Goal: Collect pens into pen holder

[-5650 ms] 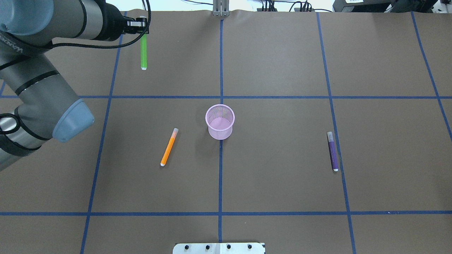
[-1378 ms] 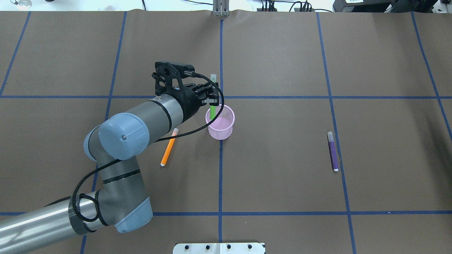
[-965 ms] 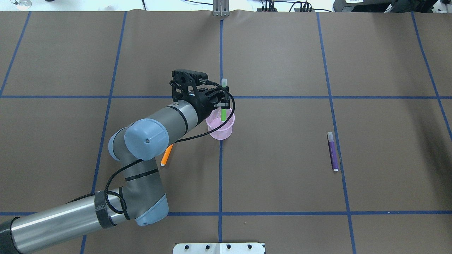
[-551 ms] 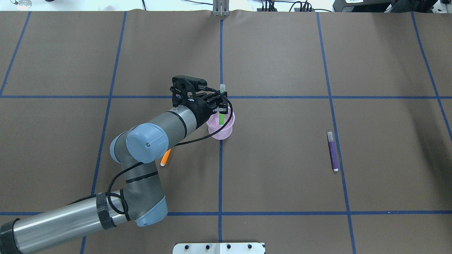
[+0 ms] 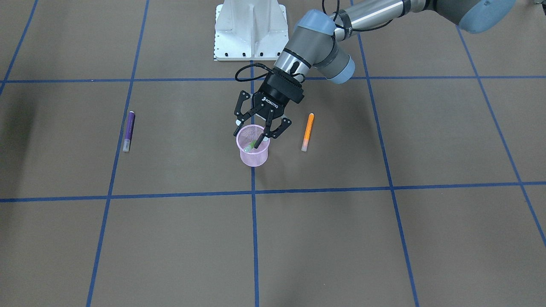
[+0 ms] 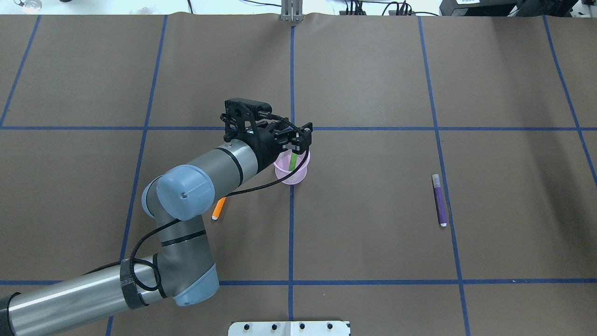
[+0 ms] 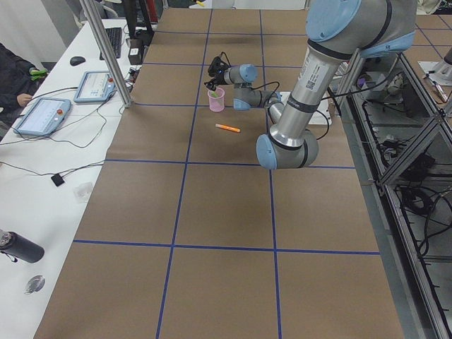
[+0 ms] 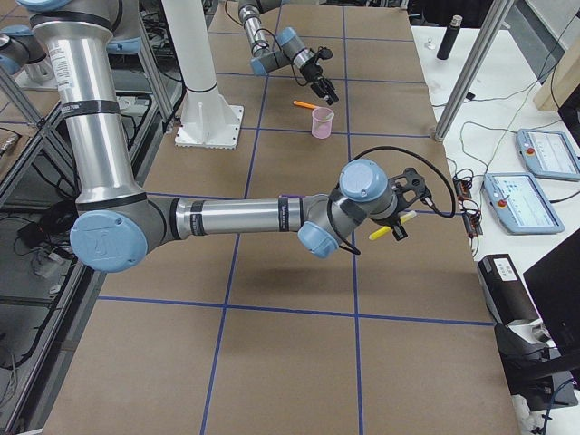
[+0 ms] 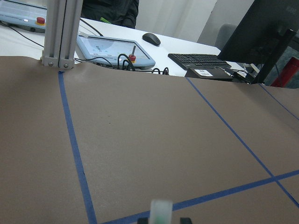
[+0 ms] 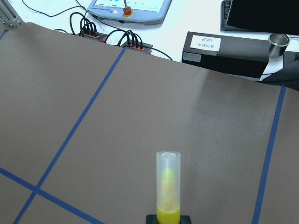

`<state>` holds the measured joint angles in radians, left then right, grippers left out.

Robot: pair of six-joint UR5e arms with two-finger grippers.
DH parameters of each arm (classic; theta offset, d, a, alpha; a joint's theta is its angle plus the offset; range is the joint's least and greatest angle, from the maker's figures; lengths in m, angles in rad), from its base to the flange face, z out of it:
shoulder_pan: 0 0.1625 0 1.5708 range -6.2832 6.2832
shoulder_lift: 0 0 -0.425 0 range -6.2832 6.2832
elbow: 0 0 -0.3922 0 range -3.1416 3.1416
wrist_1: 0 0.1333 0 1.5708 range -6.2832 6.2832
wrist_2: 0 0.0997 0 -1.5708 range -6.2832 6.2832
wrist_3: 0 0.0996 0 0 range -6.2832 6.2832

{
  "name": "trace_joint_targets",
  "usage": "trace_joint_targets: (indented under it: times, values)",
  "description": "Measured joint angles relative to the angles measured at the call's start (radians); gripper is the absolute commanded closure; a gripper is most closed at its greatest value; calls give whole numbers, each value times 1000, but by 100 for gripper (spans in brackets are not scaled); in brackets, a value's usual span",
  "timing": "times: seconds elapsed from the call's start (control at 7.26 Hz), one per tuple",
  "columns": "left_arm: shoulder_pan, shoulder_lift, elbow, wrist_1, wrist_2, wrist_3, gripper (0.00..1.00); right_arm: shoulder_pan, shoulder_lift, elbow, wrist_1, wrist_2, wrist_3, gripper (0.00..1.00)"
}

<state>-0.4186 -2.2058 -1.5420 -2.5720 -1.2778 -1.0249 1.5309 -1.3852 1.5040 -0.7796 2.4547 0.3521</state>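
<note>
The pink mesh pen holder (image 5: pixel 254 157) (image 6: pixel 291 175) stands at the table's middle. A green pen (image 5: pixel 251 146) (image 6: pixel 292 162) leans inside it. My left gripper (image 5: pixel 258 135) (image 6: pixel 297 141) hovers just over the rim, open, with the pen's pale cap (image 9: pixel 161 210) between its fingers. An orange pen (image 5: pixel 307 131) lies beside the holder, partly hidden by my left arm in the overhead view (image 6: pixel 218 208). A purple pen (image 5: pixel 128 130) (image 6: pixel 439 199) lies far off on the other side. My right gripper (image 8: pixel 399 227) (image 10: pixel 168 218) is shut on a yellowish pen (image 10: pixel 168 186) (image 8: pixel 388 231) above the table's right end.
The robot's white base plate (image 5: pixel 249 30) stands behind the holder. Blue tape lines grid the brown table cover. Teach pendants (image 9: pixel 112 46), a keyboard, cables and a metal post (image 9: pixel 58 32) lie beyond the table's far edge.
My left arm brought the green pen from the far left over the holder. Since then its fingers have spread and the pen has dropped down into the holder.
</note>
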Motion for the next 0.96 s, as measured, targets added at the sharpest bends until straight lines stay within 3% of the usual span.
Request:
trace_joint_targets:
  times: [0.14,0.41,0.69,0.96]
  values:
    - [-23,11,-44,68,-68,-33,7,-15,18,45,2,-1,125,100]
    - [-141,17,-167,351,-322,-88,10,-87,32,147,4,-29,321,100]
    - [-239,19,-237,567,-504,-87,9,-207,53,248,6,-154,453,100]
    - [-266,23,-244,693,-576,-61,9,-380,102,294,78,-334,540,100]
